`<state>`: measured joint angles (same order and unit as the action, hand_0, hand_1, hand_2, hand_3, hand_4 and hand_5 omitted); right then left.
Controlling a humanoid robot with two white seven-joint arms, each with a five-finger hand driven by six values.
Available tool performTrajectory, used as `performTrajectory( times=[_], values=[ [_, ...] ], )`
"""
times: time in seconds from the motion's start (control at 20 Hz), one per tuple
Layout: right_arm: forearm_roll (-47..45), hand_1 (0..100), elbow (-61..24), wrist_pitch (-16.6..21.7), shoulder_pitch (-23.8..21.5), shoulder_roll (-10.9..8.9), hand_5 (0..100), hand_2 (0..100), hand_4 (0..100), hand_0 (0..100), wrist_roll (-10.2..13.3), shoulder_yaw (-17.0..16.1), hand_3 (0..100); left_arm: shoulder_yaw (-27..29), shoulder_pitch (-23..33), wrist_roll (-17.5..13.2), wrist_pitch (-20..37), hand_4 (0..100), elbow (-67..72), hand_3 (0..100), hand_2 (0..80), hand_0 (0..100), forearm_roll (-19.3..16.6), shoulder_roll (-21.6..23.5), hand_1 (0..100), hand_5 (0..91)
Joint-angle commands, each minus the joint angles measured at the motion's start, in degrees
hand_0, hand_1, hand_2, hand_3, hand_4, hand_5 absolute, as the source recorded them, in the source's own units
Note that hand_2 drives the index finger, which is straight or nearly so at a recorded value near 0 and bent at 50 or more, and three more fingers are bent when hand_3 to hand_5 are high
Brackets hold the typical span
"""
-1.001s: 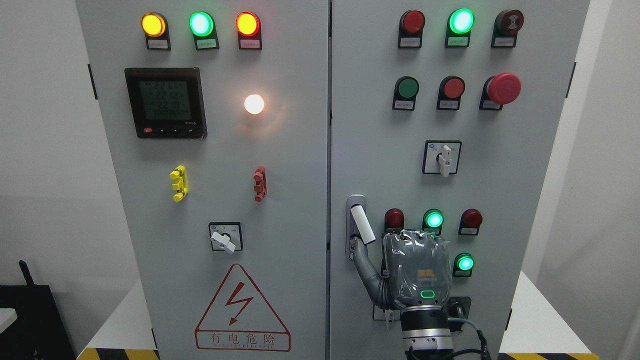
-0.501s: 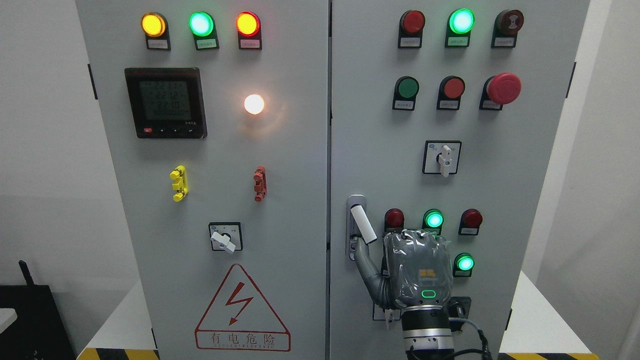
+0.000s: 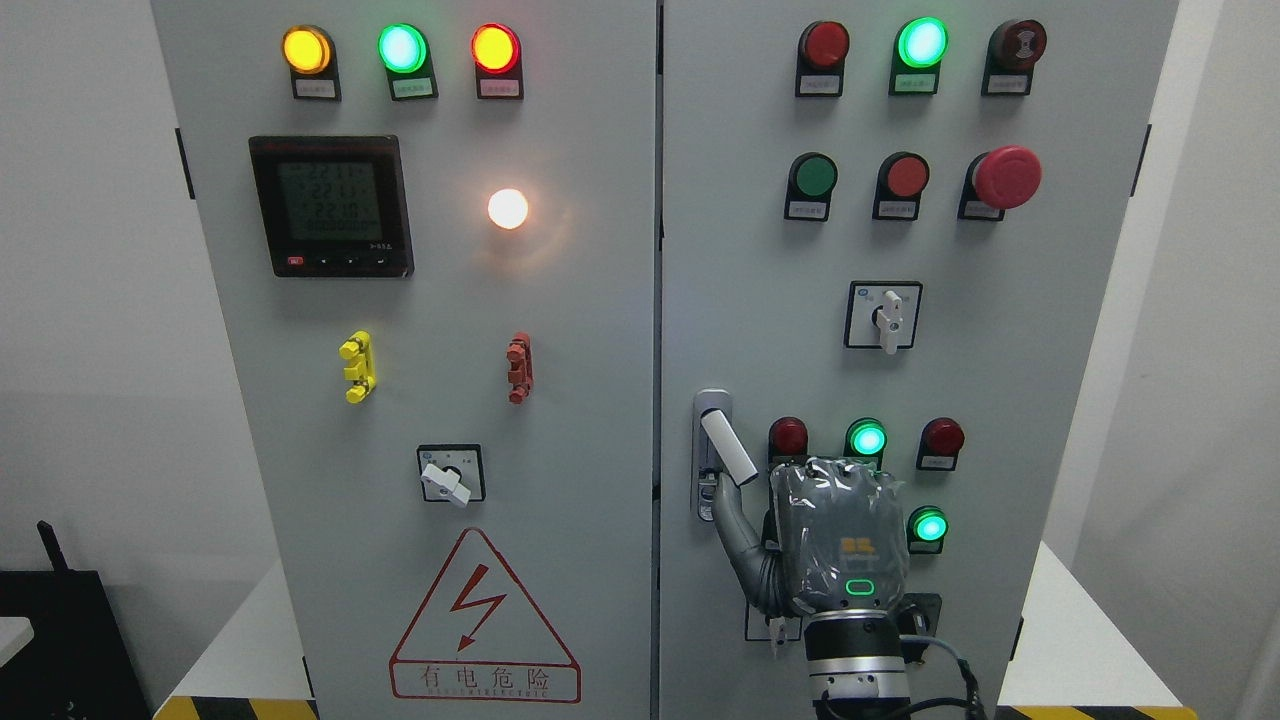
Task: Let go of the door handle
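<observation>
- Grey metal cabinet [image 3: 560, 400] with two doors fills the head view, between white walls.
- On its right door, the white swing-out door handle [image 3: 727, 449] stands tilted out of its silver lock plate [image 3: 708, 455].
- The right hand [image 3: 838, 545] is just below and beside the handle; its thumb [image 3: 735, 525] points up, the tip touching or nearly touching the handle's lower end. The other fingers are hidden, so I cannot tell the grip.
- Risk: while drawing back, the knuckles may press the lit green button [image 3: 930, 526] or the thumb may catch the handle.
</observation>
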<state>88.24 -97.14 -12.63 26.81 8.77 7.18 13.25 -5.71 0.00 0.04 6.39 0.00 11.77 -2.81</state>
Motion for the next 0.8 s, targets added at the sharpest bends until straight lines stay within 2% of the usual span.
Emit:
performTrajectory(
  times=[0.0, 0.75],
  values=[
    [0.0, 0, -0.1, 0.0, 0.0, 0.02, 96, 100, 100, 58, -0.1, -0.2, 100, 0.0, 1.8, 0.0, 0.0, 0, -1.8, 0, 0.0, 12, 0.0, 0.0, 39, 0.0],
    [0.0, 0, -0.1, 0.0, 0.0, 0.02, 96, 100, 100, 58, -0.1, -0.7, 100, 0.0, 1.8, 0.0, 0.0, 0, -1.8, 0, 0.0, 12, 0.0, 0.0, 39, 0.0]
  ],
)
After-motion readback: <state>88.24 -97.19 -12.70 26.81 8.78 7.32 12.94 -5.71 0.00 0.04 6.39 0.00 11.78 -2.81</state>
